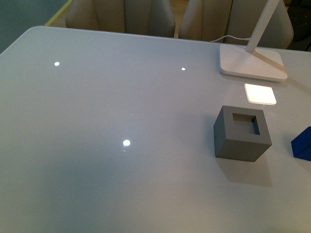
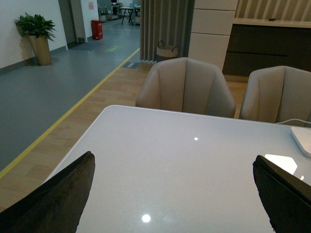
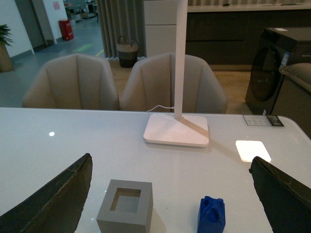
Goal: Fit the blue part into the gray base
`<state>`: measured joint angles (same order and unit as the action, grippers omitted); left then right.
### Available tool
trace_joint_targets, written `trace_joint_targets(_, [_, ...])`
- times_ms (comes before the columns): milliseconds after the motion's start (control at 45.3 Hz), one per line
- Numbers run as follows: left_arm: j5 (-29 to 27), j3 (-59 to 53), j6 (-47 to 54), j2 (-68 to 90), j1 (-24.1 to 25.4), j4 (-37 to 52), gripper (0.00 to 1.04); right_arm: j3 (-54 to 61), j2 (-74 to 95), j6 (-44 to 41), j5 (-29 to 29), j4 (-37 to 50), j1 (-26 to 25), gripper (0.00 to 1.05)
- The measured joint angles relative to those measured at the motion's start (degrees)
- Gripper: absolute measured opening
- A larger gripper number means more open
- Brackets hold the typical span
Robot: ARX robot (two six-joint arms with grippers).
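Sitting untouched on the bench point(image 1: 121, 107), blue part point(image 3: 211, 214) lies near gray base point(image 1: 242, 133), to its right, the hole empty; left hand point(image 2: 175, 204) and right hand point(image 3: 170, 194) both gape wide, gripping nothing, so grasp, lift and insertion all remain.

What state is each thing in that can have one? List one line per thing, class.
Matte gray cube base: upright, square top hole empty.
Deep-blue plastic block part: on the table, not inserted, ungripped.
White desk lamp: seemingly on; bright patch beside it.
Left gripper: open, empty.
Right gripper: open, empty.
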<state>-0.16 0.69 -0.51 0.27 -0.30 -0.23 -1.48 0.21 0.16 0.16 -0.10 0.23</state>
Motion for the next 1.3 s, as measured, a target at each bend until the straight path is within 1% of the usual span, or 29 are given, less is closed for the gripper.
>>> trace_joint_targets(1038, [0.00, 0.00, 0.00, 0.00, 0.00, 0.00, 0.97, 0.00, 0.00, 0.00, 0.00, 0.00, 0.02, 0.96])
trace_joint_targets(1082, [0.02, 0.00, 0.00, 0.00, 0.00, 0.00, 0.97, -0.90, 1.27, 1.40, 3.04, -3.04, 0.76, 0.96])
trace_joint_targets(1104, [0.00, 0.00, 0.00, 0.00, 0.00, 0.00, 0.97, -2.67, 3.78, 3.61, 6.64, -7.63, 1.77, 0.96])
trace_joint_targets(1149, [-0.02, 0.00, 0.00, -0.02, 0.00, 0.00, 0.97, -4.83, 8.04, 6.12, 9.09, -12.17, 1.97, 0.96])
trace_joint_targets(1171, [0.00, 0.00, 0.02, -0.04, 0.00, 0.00, 0.97, -6.08, 10.86, 7.69, 8.96, -13.60, 1.79, 0.96])
trace_joint_targets(1215, [0.02, 0.00, 0.02, -0.04, 0.00, 0.00, 0.97, -8.17, 14.93, 9.03, 8.09, -13.20, 1.73, 0.96])
trace_joint_targets(1259, [0.02, 0.00, 0.02, -0.04, 0.00, 0.00, 0.97, -10.73, 18.62, 9.16, 4.94, -11.13, 0.70, 0.96])
trace_joint_targets(1303, [0.02, 0.00, 0.04, -0.04, 0.00, 0.00, 0.97, -12.96, 23.37, 8.11, 1.60, -7.39, -1.49, 0.96])
